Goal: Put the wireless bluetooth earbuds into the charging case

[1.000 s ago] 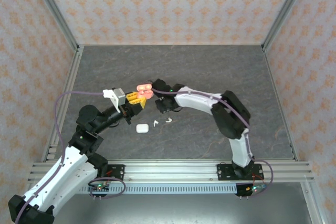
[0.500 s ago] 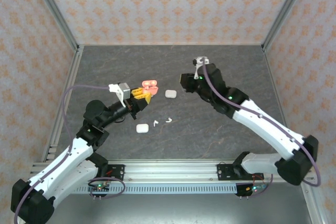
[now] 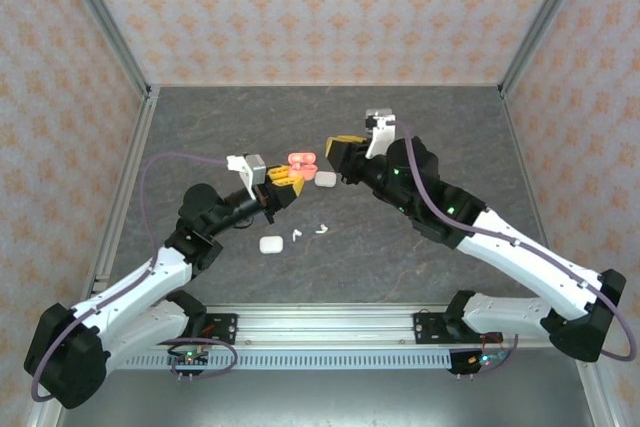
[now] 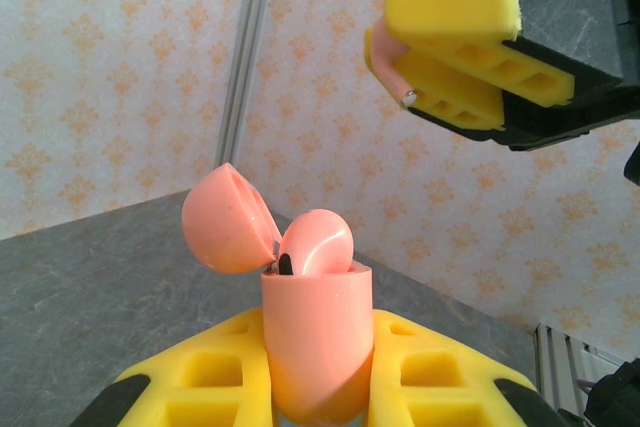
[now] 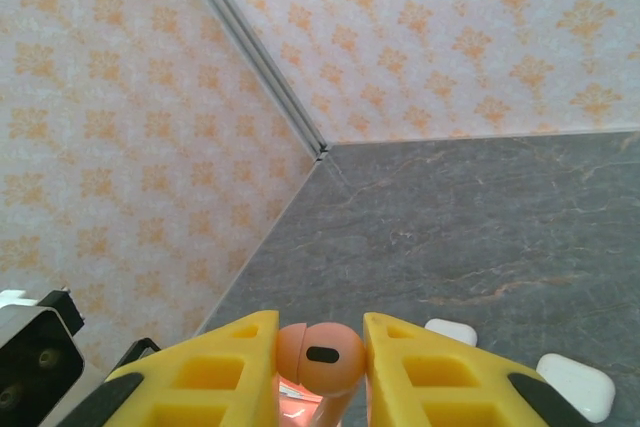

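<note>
Left fingers (image 4: 200, 387): clamped hard on the coral-pink pebble-shaped charging case (image 4: 315, 347). I hold it with the lid up for loading, and one pink bud (image 4: 318, 239) is seated.
Right fingers (image 5: 215, 372): pinching a coral-pink stemmed plastic earbud (image 5: 320, 355), stem out, just right of the case and apart from it.
Room: the dark stone-look desk (image 3: 420, 117) is open and the walls are well apart. A white pebble case (image 3: 325, 178) lies below the gap.

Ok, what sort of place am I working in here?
Probably a lab robot cell rather than a home. Wallpapered panels set in an aluminium frame box in a grey tabletop, with a mounting rail along its near edge.
</note>
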`<action>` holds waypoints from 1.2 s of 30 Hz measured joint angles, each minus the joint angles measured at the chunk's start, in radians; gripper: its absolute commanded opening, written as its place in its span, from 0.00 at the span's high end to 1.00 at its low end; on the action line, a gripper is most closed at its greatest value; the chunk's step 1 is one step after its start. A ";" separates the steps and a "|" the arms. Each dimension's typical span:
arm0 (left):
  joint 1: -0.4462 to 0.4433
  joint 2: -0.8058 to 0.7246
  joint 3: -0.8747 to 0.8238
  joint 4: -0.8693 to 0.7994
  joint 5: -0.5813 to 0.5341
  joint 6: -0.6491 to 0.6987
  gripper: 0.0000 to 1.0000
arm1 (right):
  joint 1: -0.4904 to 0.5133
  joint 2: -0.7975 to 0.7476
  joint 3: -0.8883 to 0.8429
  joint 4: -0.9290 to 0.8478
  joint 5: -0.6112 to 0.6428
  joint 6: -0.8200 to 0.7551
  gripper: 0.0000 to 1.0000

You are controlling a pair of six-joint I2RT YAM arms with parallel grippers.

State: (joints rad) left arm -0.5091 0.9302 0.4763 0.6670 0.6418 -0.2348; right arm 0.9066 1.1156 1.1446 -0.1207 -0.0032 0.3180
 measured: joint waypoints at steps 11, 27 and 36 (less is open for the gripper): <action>-0.015 0.020 0.013 0.016 0.000 0.000 1.00 | 0.017 0.102 0.020 0.003 -0.001 0.003 0.75; -0.015 0.019 0.015 0.018 -0.004 0.008 1.00 | 0.019 0.120 0.036 -0.059 -0.028 0.019 0.76; -0.015 0.019 0.015 0.018 -0.008 0.008 1.00 | 0.023 0.120 0.036 -0.074 -0.046 0.019 0.76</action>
State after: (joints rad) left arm -0.5240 0.9489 0.4915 0.6846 0.6338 -0.2268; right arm 0.9291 1.2354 1.1805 -0.1947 -0.0490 0.3370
